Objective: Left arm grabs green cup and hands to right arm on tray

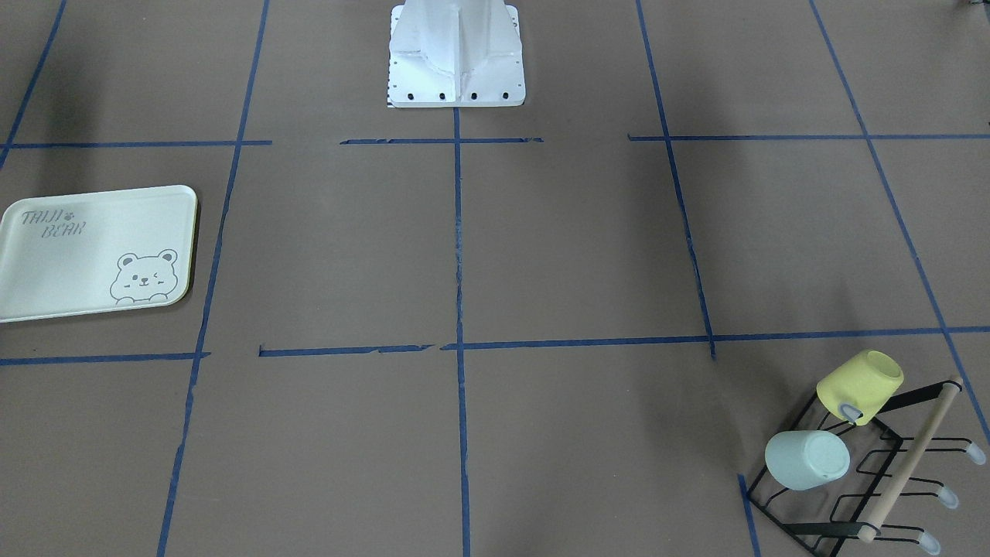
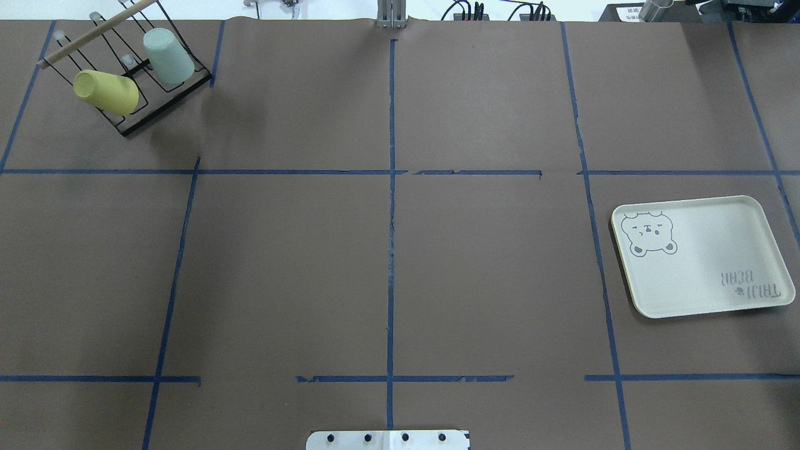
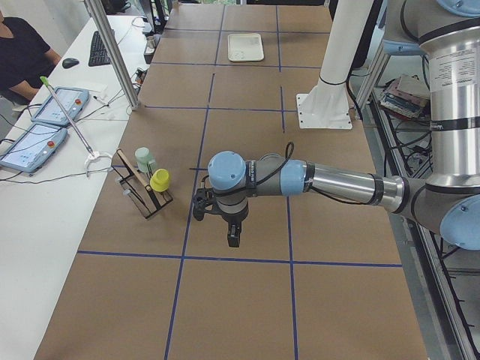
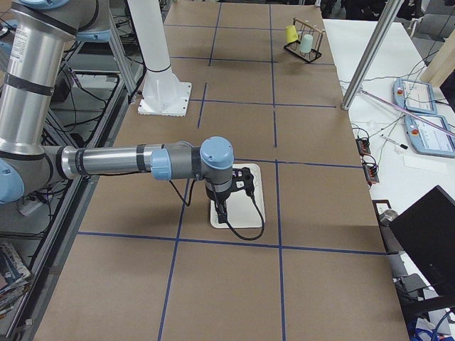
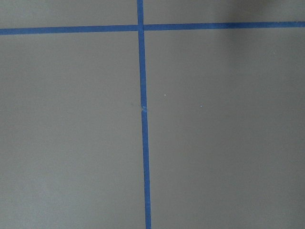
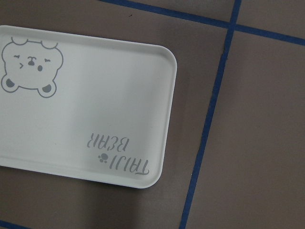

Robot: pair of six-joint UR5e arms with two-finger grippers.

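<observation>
The green cup (image 1: 807, 460) hangs mouth-down on a black wire rack (image 1: 913, 456) next to a yellow cup (image 1: 860, 387). In the overhead view the green cup (image 2: 167, 56) is at the far left corner. The tray (image 2: 706, 256) lies empty on the right side; the right wrist view shows it from above (image 6: 95, 109). The left gripper (image 3: 225, 221) hangs over bare table, well short of the rack. The right gripper (image 4: 222, 206) hangs over the tray (image 4: 252, 206). Both show only in the side views, so I cannot tell whether they are open or shut.
The table is brown with a blue tape grid (image 5: 143, 119). The white robot base (image 1: 456, 54) stands at the near-robot edge. The rack's wooden bar (image 2: 94, 34) slants above the cups. An operator's table with pendants (image 3: 52, 105) runs along the far edge.
</observation>
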